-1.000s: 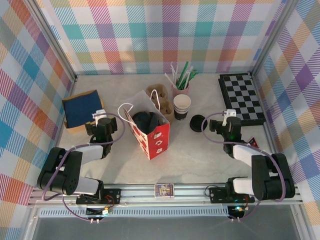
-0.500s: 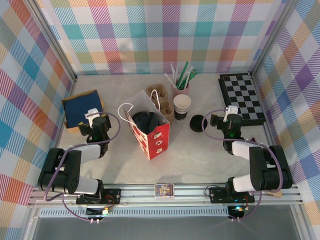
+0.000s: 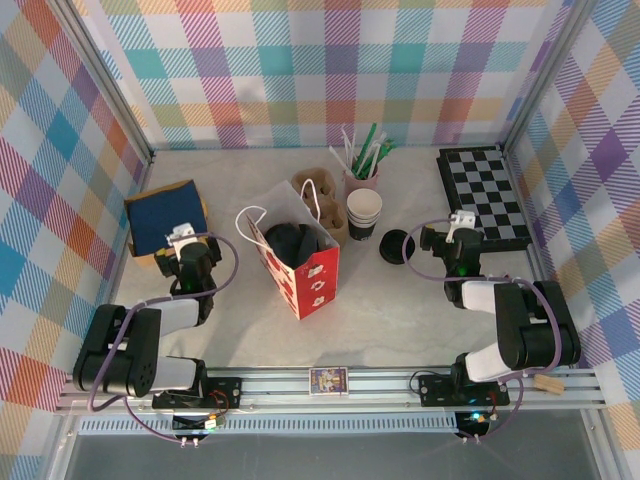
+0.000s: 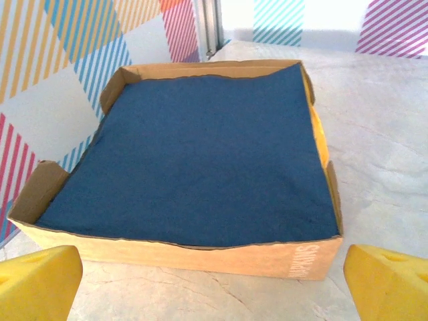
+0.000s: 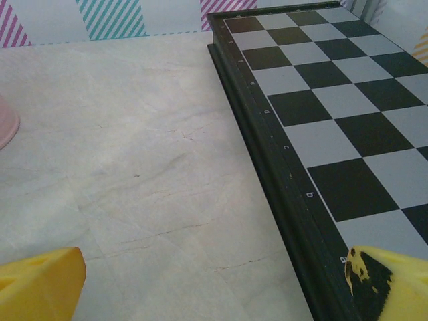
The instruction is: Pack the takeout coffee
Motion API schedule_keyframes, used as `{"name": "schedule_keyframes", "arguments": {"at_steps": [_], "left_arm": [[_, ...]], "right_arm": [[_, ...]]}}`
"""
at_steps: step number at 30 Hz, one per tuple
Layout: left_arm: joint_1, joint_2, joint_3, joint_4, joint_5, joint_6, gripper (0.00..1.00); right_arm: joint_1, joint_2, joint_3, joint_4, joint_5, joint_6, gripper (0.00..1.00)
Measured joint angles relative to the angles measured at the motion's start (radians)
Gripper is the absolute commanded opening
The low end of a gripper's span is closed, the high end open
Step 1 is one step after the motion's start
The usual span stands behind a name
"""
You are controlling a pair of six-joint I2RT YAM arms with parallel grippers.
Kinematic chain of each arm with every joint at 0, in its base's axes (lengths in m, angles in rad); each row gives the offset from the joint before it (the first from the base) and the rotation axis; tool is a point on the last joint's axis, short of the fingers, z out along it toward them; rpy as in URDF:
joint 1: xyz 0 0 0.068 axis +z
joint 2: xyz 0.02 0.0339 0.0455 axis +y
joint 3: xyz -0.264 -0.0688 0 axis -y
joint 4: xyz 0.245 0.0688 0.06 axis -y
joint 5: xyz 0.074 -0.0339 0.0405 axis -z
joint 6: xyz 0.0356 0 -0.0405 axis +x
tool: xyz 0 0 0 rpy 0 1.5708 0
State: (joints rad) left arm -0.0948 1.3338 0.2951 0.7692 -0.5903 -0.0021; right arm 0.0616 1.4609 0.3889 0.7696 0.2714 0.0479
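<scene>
The left claw (image 3: 185,250) sits low over the table (image 3: 400,310). Its two yellow fingers (image 4: 40,281) are spread wide apart, with nothing between them. Straight ahead of it, just past the fingertips, lies a shallow cardboard tray (image 3: 165,215) holding a dark blue sheet that covers its floor. Off to this claw's right stands a red paper bag (image 3: 305,265), its top open and its white handles up. A dark, uneven bundle is inside that bag, and from above it shows in the bag's mouth.

The right claw (image 3: 455,238) is spread just as wide and holds nothing. A chessboard (image 3: 485,195) lies ahead of it and to its right, with the board's dark frame just beside the right-hand finger; I cannot tell whether they touch. Just to this claw's left, a loose black lid (image 3: 395,245) lies flat on the table. Further left and a little ahead stands a stack of white paper cups (image 3: 364,212), with a pink cup (image 3: 362,178) of straws and stirrers beyond it. The bag with the dark bundle is well to this claw's left, past the loose lid. A brown cup carrier (image 3: 318,188) rests behind the bag.
</scene>
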Motion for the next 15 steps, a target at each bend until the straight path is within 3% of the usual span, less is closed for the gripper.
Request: {"name": "schedule_keyframes", "arguments": {"at_steps": [15], "left_arm": [[-0.003,-0.036,-0.034,0.045,0.093,-0.040,1.00]], "right_arm": [[0.000,0.000,-0.010,0.016,-0.001,0.000,0.99]]}}
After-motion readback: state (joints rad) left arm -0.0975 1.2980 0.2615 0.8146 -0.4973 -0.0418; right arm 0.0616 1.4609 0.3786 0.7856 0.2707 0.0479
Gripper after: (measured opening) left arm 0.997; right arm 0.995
